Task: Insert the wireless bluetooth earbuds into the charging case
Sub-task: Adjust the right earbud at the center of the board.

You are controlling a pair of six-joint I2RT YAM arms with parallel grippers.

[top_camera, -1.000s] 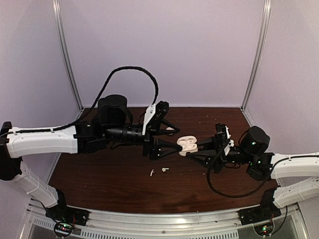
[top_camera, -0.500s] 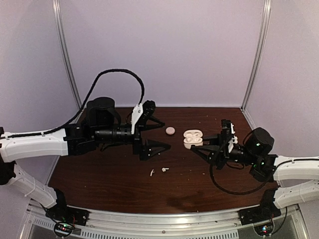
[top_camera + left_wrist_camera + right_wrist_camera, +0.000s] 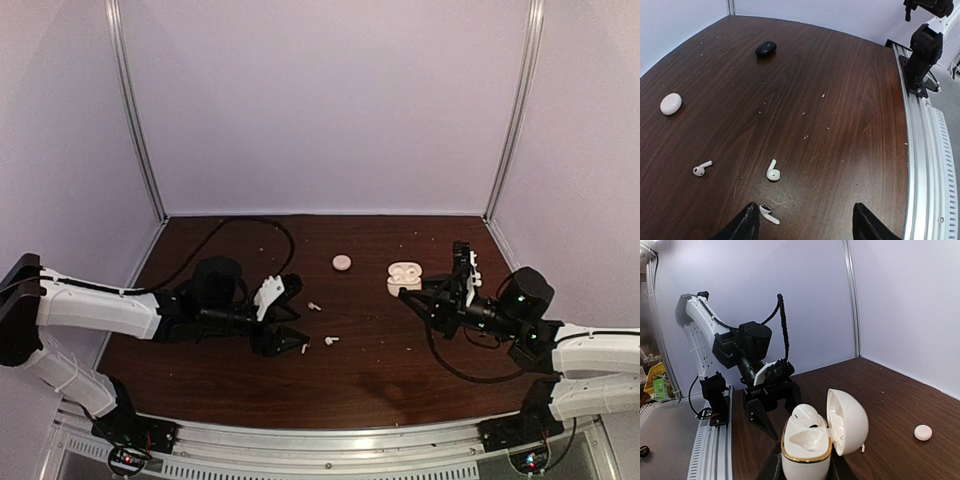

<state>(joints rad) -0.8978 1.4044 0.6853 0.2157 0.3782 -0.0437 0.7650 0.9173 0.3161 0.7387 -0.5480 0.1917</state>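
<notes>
My right gripper (image 3: 412, 291) (image 3: 807, 469) is shut on the white charging case (image 3: 404, 277) (image 3: 806, 452), holding it upright. Its lid (image 3: 849, 421) stands open. One rounded white earbud (image 3: 805, 418) sits in the far socket and the near socket is empty. Three white stemmed earbuds lie on the table (image 3: 200, 375): one (image 3: 314, 306) (image 3: 702, 168), another (image 3: 331, 340) (image 3: 772, 171) and a third (image 3: 303, 348) (image 3: 769, 214). My left gripper (image 3: 291, 318) (image 3: 805, 226) is open and low over the table, with the third earbud just inside its left fingertip (image 3: 747, 222).
A small round whitish object (image 3: 342, 262) (image 3: 671, 103) (image 3: 923, 432) lies at the back middle. A small black rounded object (image 3: 765, 48) lies farther right in the left wrist view. The metal rail (image 3: 925, 165) runs along the table's near edge.
My left arm has pulled back from the case and dropped low toward the near left, by the loose earbuds. My right gripper has carried the case to the right. A third earbud now shows.
</notes>
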